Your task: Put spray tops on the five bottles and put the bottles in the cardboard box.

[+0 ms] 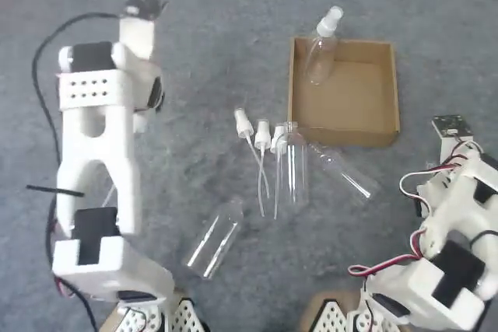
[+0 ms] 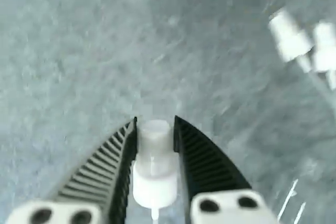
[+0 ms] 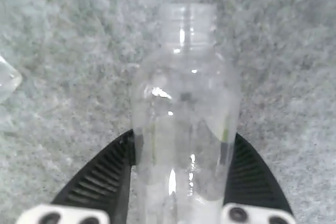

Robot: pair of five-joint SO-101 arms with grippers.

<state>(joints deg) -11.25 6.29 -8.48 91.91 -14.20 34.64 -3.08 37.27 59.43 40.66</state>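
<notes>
Gripping a spray top [image 2: 154,171] tight in my left claw [image 2: 155,121], I clamp an uncapped bottle [image 3: 184,93] in my right claw [image 3: 182,141]. One capped bottle [image 1: 320,56] leans on the box [image 1: 366,106] rim. Other bottles [image 1: 214,239] and loose tops [image 1: 262,136] lie on the grey mat [image 1: 194,52] near the box.

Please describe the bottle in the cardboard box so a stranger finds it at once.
Find the cardboard box on the grey table's far side. A clear bottle rests in its far left corner, white spray top poking over the rim. No other bottle is inside the box.
</notes>
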